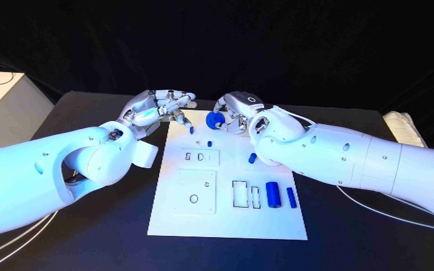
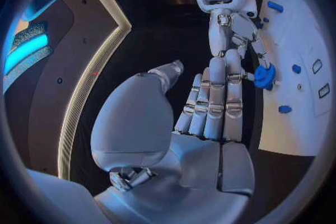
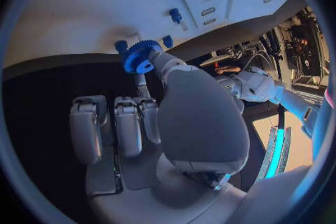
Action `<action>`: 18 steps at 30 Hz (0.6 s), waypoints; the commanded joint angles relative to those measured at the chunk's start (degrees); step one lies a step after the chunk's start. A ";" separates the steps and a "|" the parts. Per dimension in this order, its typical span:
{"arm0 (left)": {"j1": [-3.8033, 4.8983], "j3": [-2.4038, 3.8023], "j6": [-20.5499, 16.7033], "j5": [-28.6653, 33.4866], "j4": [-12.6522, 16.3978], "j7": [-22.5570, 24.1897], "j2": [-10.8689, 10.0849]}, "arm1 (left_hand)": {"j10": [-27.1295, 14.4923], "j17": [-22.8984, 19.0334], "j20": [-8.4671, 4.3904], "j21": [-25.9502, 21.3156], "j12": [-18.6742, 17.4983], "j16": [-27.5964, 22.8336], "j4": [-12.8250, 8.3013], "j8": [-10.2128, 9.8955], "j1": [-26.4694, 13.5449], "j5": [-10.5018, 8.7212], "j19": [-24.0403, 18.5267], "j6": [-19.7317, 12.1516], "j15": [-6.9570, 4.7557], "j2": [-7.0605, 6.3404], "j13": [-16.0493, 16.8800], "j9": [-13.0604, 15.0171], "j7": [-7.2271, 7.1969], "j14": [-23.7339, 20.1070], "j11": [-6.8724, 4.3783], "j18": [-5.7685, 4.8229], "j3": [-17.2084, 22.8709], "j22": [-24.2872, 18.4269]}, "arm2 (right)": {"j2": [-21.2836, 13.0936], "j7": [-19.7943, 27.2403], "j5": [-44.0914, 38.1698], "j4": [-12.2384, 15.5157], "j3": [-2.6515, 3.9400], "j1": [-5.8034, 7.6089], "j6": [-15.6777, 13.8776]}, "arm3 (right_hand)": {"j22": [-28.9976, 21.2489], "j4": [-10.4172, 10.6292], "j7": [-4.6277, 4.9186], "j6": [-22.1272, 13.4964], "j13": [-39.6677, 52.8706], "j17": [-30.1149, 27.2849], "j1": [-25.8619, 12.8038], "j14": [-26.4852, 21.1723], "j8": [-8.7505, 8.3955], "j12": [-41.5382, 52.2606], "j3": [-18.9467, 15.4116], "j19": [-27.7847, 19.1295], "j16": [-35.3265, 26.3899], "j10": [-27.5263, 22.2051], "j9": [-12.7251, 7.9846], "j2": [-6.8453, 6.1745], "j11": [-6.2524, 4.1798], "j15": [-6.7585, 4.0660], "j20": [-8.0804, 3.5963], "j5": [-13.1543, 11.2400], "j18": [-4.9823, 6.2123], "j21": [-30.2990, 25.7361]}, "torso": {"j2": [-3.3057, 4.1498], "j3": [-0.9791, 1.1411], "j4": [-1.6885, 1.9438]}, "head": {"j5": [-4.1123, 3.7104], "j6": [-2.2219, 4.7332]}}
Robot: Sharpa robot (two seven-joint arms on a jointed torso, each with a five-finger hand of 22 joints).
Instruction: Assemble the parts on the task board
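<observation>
A blue gear [image 1: 215, 120] was pinched by the right hand [image 1: 237, 111] above the task board [image 1: 228, 221].
The left hand [image 1: 159, 109] was held empty alongside, fingers [image 2: 213, 102] apart; blue parts [image 1: 272, 194] were laid on the board beside empty recesses.

Cool blue light, black backdrop; wrist views fisheye-bent, dark-rimmed.

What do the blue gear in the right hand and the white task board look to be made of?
Blue gear: probably moulded or printed plastic, with a matte, uniform colour and crisp teeth. It is held by the right hand. Task board: smooth white plate, likely plastic or painted sheet, with a flat, even, low-gloss surface.
</observation>
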 commanded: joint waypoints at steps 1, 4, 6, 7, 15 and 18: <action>0.05 0.03 1.24 -0.30 -0.08 0.23 0.24 | -0.39 0.05 -0.04 0.33 0.24 0.30 0.01 -0.36 -0.22 -0.30 -0.47 -0.33 -0.03 0.21 0.05 0.09 0.08 -0.31 0.14 0.65 -0.19 0.06 | 0.77 -0.77 -1.44 -0.69 -0.05 -0.29 0.18 | 11.77 -0.06 -0.19 0.56 13.72 13.86 -0.61 5.79 0.06 0.20 0.36 4.38 0.19 4.69 0.12 0.18 -0.36 -0.31 -0.33 -0.17 -0.33 0.25 | 0.05 0.01 -0.09 | 0.04 -0.19; 0.05 0.03 1.30 -0.31 -0.14 0.21 0.29 | -0.39 0.05 -0.04 0.33 0.24 0.30 0.01 -0.36 -0.22 -0.30 -0.47 -0.33 -0.03 0.21 0.05 0.09 0.08 -0.31 0.14 0.65 -0.19 0.06 | 1.51 -0.79 -1.36 -1.28 -0.12 -0.57 0.68 | 11.75 -0.10 -0.16 0.47 13.69 13.90 -0.67 5.80 0.00 0.17 0.43 4.38 0.20 4.67 0.09 0.14 -0.35 -0.31 -0.34 -0.19 -0.32 0.24 | -0.01 0.05 -0.12 | 0.14 -0.46; 0.05 0.03 1.33 -0.31 -0.12 0.22 0.29 | -0.42 0.04 -0.03 0.44 0.29 0.35 -0.09 -0.34 -0.11 -0.30 -0.58 -0.35 -0.03 0.24 0.09 0.13 0.08 -0.39 0.14 0.66 -0.19 0.13 | 1.92 -0.79 -1.34 -1.68 -0.17 -0.74 0.95 | 11.75 -0.10 -0.16 0.47 13.69 13.90 -0.67 5.80 0.00 0.17 0.43 4.38 0.20 4.67 0.09 0.14 -0.35 -0.31 -0.34 -0.19 -0.32 0.24 | -0.01 0.07 -0.09 | 0.19 -0.54; 0.05 0.03 1.33 -0.31 -0.12 0.22 0.29 | -0.42 0.04 -0.03 0.44 0.29 0.35 -0.09 -0.34 -0.11 -0.30 -0.58 -0.35 -0.03 0.24 0.09 0.13 0.08 -0.39 0.14 0.66 -0.19 0.13 | 2.03 -0.79 -1.34 -1.81 -0.18 -0.79 1.01 | 11.75 -0.10 -0.16 0.47 13.69 13.90 -0.67 5.80 0.00 0.17 0.43 4.38 0.20 4.67 0.09 0.14 -0.35 -0.31 -0.34 -0.19 -0.32 0.24 | -0.01 0.07 -0.07 | 0.21 -0.54; 0.05 0.03 1.36 -0.32 -0.11 0.20 0.25 | -0.43 0.04 -0.03 0.47 0.30 0.37 -0.13 -0.33 -0.06 -0.30 -0.60 -0.35 -0.03 0.24 0.10 0.14 0.07 -0.41 0.14 0.66 -0.19 0.15 | 3.42 -1.10 -1.28 -4.12 -0.39 -1.34 0.93 | 11.73 -0.08 -0.09 0.34 13.66 13.84 -0.93 5.78 -0.10 0.14 0.51 4.36 0.18 4.64 0.03 0.07 -0.30 -0.28 -0.33 -0.28 -0.32 0.21 | -0.05 0.07 -0.09 | 0.46 -0.54; 0.05 0.03 1.38 -0.32 -0.13 0.21 0.24 | -0.43 0.04 -0.03 0.47 0.30 0.37 -0.13 -0.33 -0.06 -0.30 -0.60 -0.35 -0.03 0.24 0.10 0.14 0.07 -0.41 0.14 0.66 -0.19 0.15 | 3.81 -1.35 -1.14 -4.82 -0.43 -1.42 0.87 | 11.66 -0.07 -0.08 0.30 13.64 13.81 -1.03 5.77 -0.13 0.11 0.54 4.33 0.17 4.61 0.02 0.06 -0.29 -0.26 -0.33 -0.30 -0.30 0.16 | -0.02 0.09 -0.12 | 0.53 -0.52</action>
